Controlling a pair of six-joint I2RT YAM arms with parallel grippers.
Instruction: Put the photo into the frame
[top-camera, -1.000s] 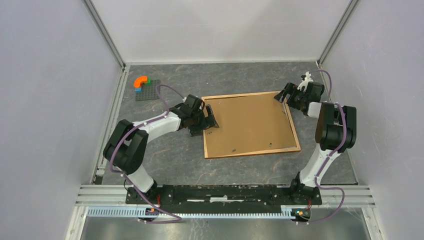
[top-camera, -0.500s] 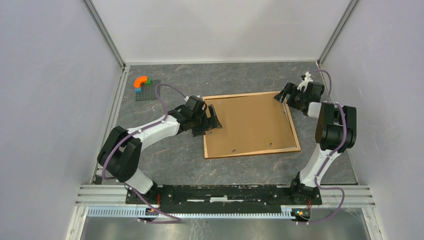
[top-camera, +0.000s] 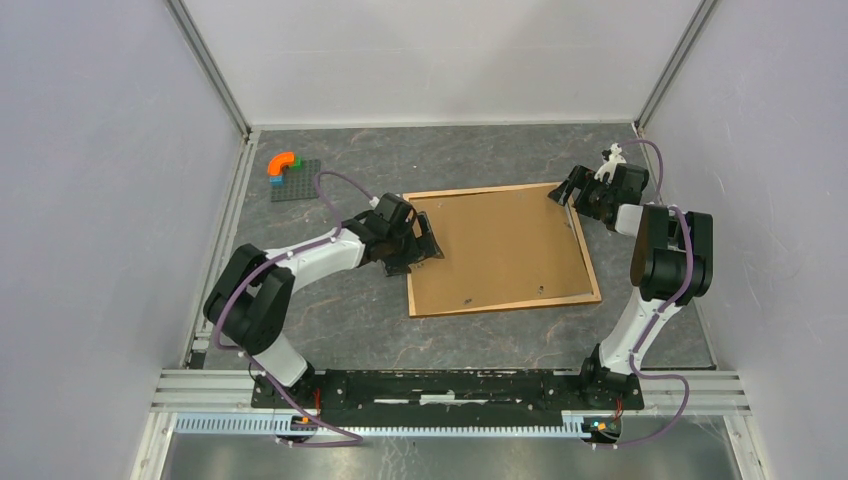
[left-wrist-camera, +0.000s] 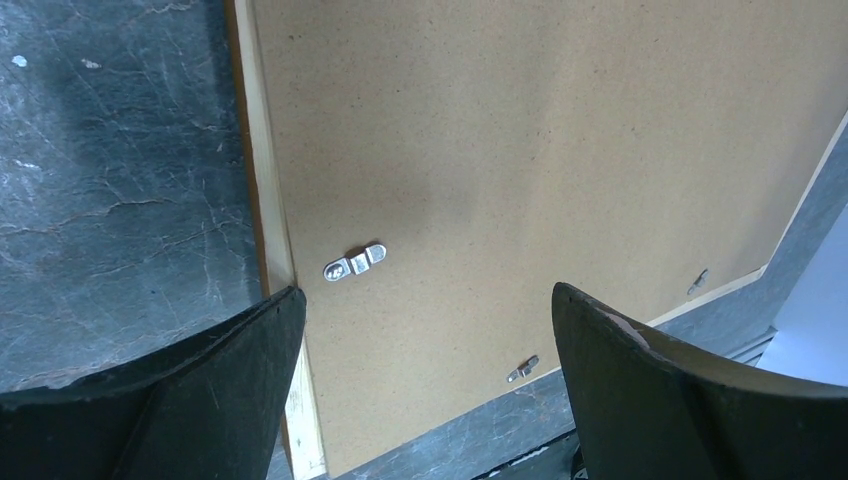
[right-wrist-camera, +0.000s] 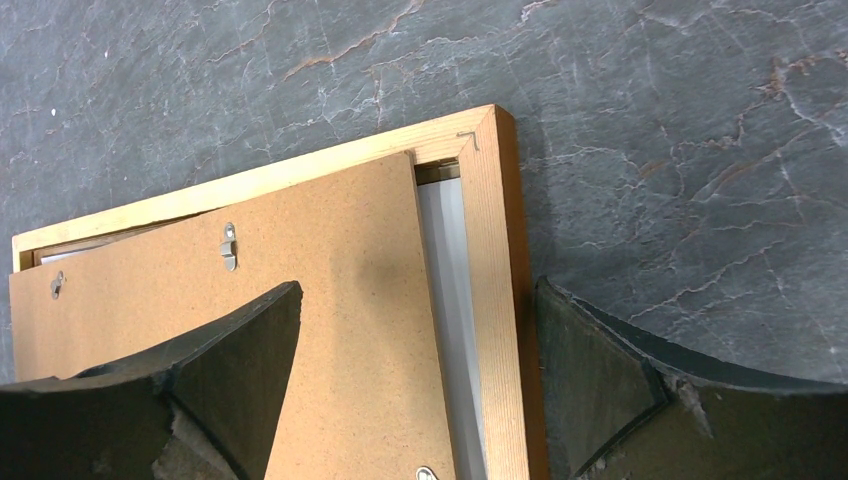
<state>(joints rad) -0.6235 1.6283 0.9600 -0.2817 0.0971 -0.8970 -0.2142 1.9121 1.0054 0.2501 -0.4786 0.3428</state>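
Note:
The light wood frame (top-camera: 592, 275) lies face down in the middle of the table, with the brown backing board (top-camera: 500, 245) resting in it. My left gripper (top-camera: 425, 243) is open and empty over the frame's left rail (left-wrist-camera: 268, 200). It hovers above the board (left-wrist-camera: 520, 140) near a metal clip (left-wrist-camera: 355, 263). My right gripper (top-camera: 572, 195) is open at the far right corner and straddles the right rail (right-wrist-camera: 495, 250). There the board (right-wrist-camera: 300, 260) sits askew, leaving a pale grey strip (right-wrist-camera: 445, 250) bare. I cannot tell whether that strip is photo or glass; otherwise the photo is hidden.
A grey baseplate (top-camera: 300, 185) with an orange curved brick (top-camera: 283, 161) lies at the back left. A small white and black part is fixed on the right gripper. Enclosure walls stand close on the left, right and far sides.
My left arm has shifted a little, carrying its open gripper slightly to the right over the frame's left edge. The right arm and the frame have not moved.

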